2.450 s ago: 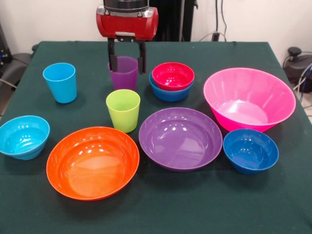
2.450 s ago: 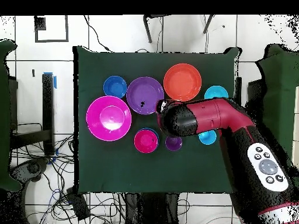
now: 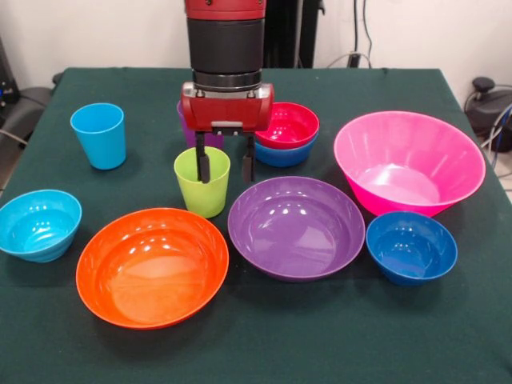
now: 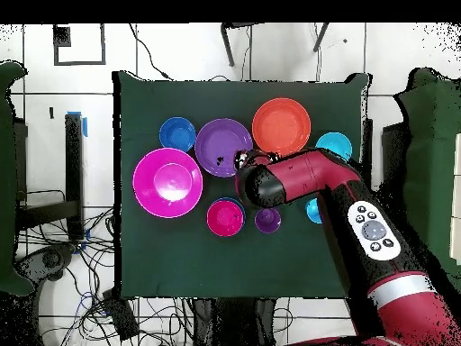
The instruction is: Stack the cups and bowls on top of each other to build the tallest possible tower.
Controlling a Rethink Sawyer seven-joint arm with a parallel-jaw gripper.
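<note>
The lime green cup (image 3: 200,186) stands upright at the table's middle. My gripper (image 3: 226,168) is open and is above and in front of it: neither finger (image 3: 204,166) is inside the cup. The purple cup (image 3: 186,122) is mostly hidden behind the gripper; it also shows in the overhead view (image 4: 266,219). The light blue cup (image 3: 98,134) stands at the left. The red bowl (image 3: 284,124) sits nested in the blue bowl (image 3: 280,154). In the overhead view the arm (image 4: 306,180) hides the lime green cup.
The orange bowl (image 3: 152,266) and the wide purple bowl (image 3: 296,226) lie in front of the cup. The cyan bowl (image 3: 38,224) is at the left, the big pink bowl (image 3: 408,160) and the dark blue bowl (image 3: 411,246) at the right.
My gripper has moved from around the purple cup toward the camera and down near the lime green cup. The cups and bowls have not moved.
</note>
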